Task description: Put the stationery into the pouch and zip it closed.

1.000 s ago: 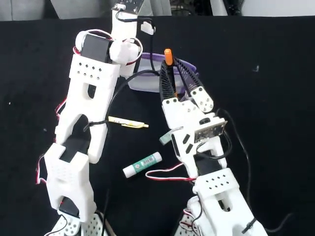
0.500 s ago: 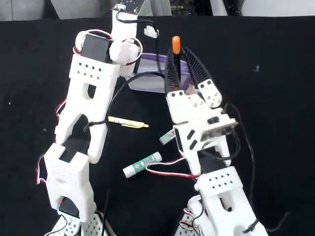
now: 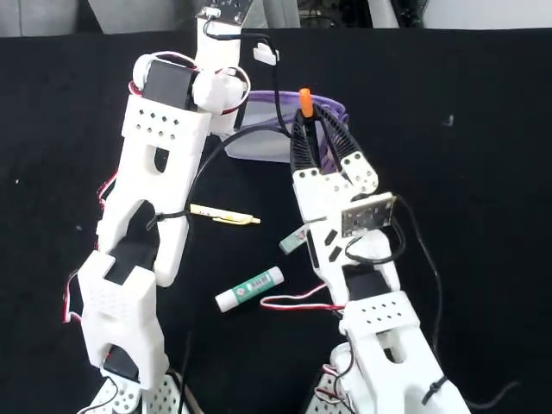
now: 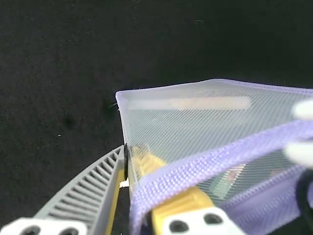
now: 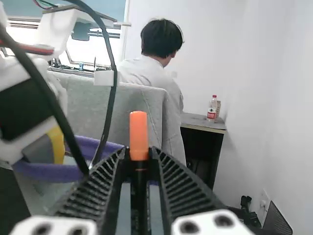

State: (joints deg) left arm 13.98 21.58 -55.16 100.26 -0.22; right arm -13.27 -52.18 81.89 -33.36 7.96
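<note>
Purple-zipped clear pouch (image 3: 259, 147) open near the desk's (image 3: 483, 172) far edge, orange-capped pen (image 3: 304, 102) upright beside it; yellow pen (image 3: 224, 216), glue stick (image 3: 249, 288) lying mid-desk.

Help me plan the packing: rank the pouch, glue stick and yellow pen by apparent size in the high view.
1. Pouch, largest, though partly hidden.
2. Glue stick.
3. Yellow pen: about as long as the glue stick, but thinner.
</note>
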